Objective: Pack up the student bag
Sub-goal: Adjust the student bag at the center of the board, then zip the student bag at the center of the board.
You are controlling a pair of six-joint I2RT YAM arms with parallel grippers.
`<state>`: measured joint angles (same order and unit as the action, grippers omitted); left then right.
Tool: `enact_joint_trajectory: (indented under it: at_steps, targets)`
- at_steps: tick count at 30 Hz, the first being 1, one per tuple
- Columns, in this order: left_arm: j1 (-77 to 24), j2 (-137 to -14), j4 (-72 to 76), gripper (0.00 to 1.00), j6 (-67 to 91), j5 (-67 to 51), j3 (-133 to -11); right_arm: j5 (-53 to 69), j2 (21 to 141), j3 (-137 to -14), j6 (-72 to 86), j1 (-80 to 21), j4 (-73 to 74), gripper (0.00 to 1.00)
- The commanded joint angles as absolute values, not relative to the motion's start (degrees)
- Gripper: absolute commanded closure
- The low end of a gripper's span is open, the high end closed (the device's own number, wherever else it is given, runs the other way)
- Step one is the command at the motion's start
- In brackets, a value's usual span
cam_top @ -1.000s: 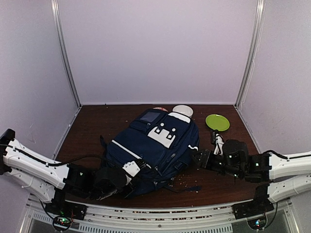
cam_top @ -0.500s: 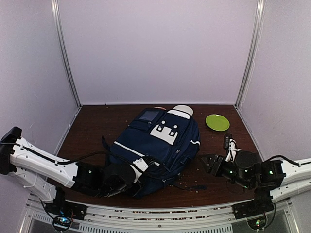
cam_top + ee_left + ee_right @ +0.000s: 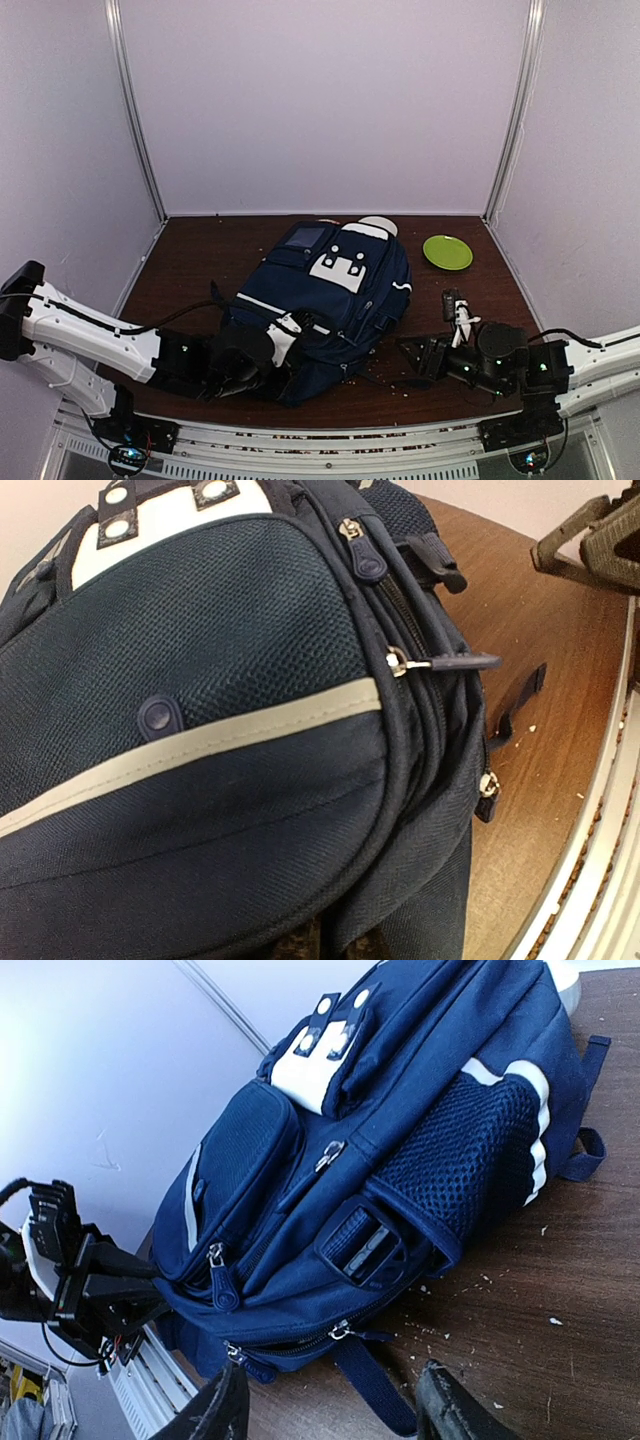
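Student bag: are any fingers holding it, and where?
The left fingers appear clamped on the student bag, at its bottom edge; right fingers hold nothing.

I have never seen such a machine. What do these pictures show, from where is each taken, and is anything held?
These are two robot arms fixed at the near edge of a brown table. Each ends in a two-finger hand. The wide picture comes from a camera above and behind the arms; the other two come from cameras on the wrists, looking along the hands. On the table lie a navy student bag, a green plate to its right and, behind it, a white round thing, mostly hidden. The left hand is shut and seems to pinch the bag's near end. The right hand is open and holds nothing; its fingers point toward the bag's side.
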<state>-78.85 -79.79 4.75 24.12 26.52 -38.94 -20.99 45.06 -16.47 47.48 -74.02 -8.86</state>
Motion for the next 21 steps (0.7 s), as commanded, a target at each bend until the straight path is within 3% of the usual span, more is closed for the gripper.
enact_joint_trajectory:
  at_steps: [1,12,21]
  targets:
    - [-75.26,-74.88,14.54,1.0,29.8,25.31,-35.26,-17.25,47.15,-17.5,44.43,-74.32,-11.65,0.43]
    - [-69.94,-67.6,19.3,1.0,32.8,18.38,-29.03,-14.59,53.93,-20.39,42.25,-75.13,-14.11,0.45]
    - [-69.6,-65.42,15.78,1.0,31.33,19.46,-28.57,-6.87,58.64,-19.25,43.19,-74.31,-27.93,0.42]
